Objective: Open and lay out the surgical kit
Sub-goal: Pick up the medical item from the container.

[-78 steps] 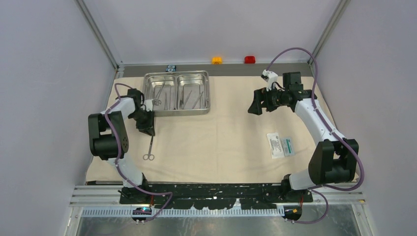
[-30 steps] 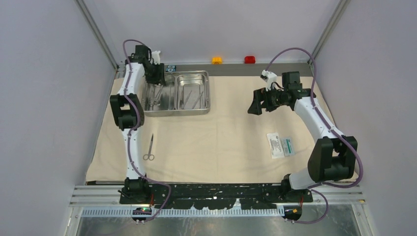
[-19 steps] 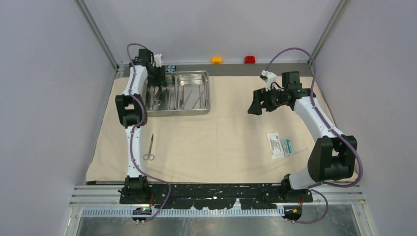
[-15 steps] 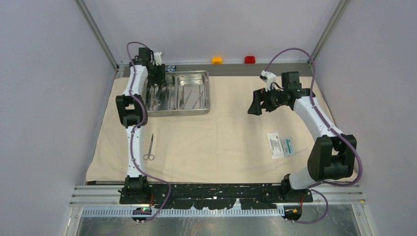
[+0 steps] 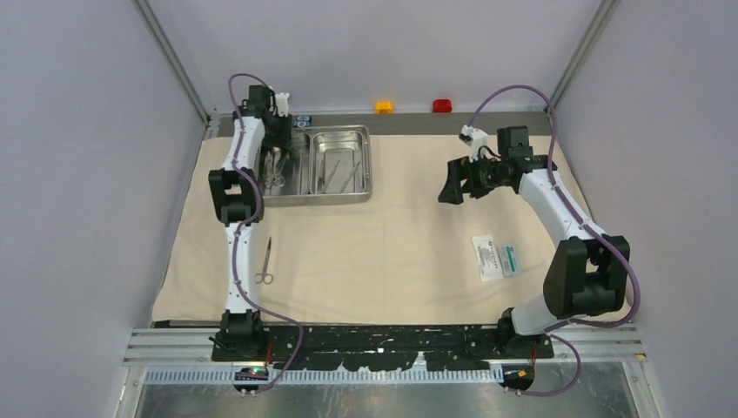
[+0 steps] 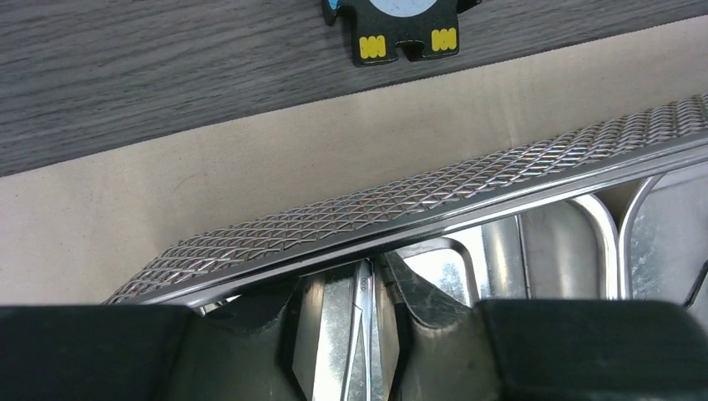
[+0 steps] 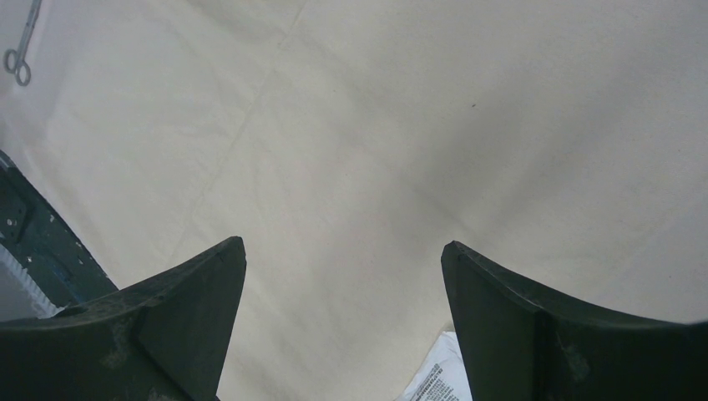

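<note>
**A:** Start nearest us. What's on the cloth point(image 5: 392, 235)?

**B:** The scissors point(image 5: 264, 261) lie flat at the near left, rings toward us. The packet point(image 5: 497, 257) is at the near right. They're well apart and nothing is touching either.

**A:** Wasn't the left arm point(image 5: 228, 196) over those scissors?

**B:** It was, a couple of seconds back, with its jaws just above the tip. Since then it has let them lie and stretched out to the far end of the tray point(image 5: 369, 170), over the left compartment. In the last half-second it has hardly moved.

**A:** And the left jaws?

**B:** In the wrist view they're drawn in to a narrow gap just inside the far rim, with a strip of bright steel between them. I can't tell whether that's a tool they've bitten or only the tray behind.

**A:** The right side?

**B:** The right arm point(image 5: 557, 205) hasn't shifted. Its jaws are wide apart and empty, hanging above bare cloth to the right of the tray and beyond the packet.

**A:** What does that mean for the job?

**B:** I'd say the tray is open, one tool is laid out, and this is the reach for the next one. More tools point(image 5: 335, 174) are left in the tray. Beyond it, the block point(image 6: 392, 21) sits on the bare tabletop point(image 6: 167, 75), with the buttons point(image 5: 384, 106) behind. Neither belongs to the kit.
</note>
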{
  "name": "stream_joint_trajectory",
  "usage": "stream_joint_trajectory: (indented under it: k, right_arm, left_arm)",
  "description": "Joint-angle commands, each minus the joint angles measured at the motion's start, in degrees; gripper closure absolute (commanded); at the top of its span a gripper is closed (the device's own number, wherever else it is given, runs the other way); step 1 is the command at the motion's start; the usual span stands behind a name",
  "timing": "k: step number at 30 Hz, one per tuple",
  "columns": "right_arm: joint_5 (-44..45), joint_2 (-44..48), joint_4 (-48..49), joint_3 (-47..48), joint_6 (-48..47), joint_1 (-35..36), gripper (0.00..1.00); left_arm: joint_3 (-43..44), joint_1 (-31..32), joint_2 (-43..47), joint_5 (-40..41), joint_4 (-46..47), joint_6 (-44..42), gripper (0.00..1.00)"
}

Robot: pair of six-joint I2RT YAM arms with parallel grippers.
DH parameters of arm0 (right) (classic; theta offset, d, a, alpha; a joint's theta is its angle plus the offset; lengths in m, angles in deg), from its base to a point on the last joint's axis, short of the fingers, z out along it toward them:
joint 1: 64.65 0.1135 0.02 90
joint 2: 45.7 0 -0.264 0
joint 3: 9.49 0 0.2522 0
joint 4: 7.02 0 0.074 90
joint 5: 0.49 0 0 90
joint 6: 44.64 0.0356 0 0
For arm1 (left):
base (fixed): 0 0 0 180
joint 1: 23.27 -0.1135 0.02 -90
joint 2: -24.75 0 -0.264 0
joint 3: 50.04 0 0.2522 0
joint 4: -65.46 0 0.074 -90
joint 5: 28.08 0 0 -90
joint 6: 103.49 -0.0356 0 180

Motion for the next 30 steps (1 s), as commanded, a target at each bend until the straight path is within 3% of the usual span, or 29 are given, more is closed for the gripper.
stream_joint_trajectory:
  k: [1,11,17,30]
  right_arm:
    - [-0.7,-0.2,0.0,2.6,-1.1,-0.1,0.09]
    - [-1.2,-0.1,-0.4,2.8,-1.2,-0.1,0.09]
    - [-1.2,0.0,-0.4,2.9,-1.1,-0.1,0.09]
    - [-1.8,0.0,-0.5,3.0,-1.2,-0.1,0.09]
  left_arm:
    - [1.5,0.2,-1.8,0.7,-0.8,-1.7,0.72]
    - [2.0,0.2,-1.9,1.3,-1.6,-2.1,0.84]
    - [3.8,0.2,-0.1,1.0,-1.4,-1.1,1.0]
    - [1.6,0.2,9.7,0.2,1.0,3.1,1.0]
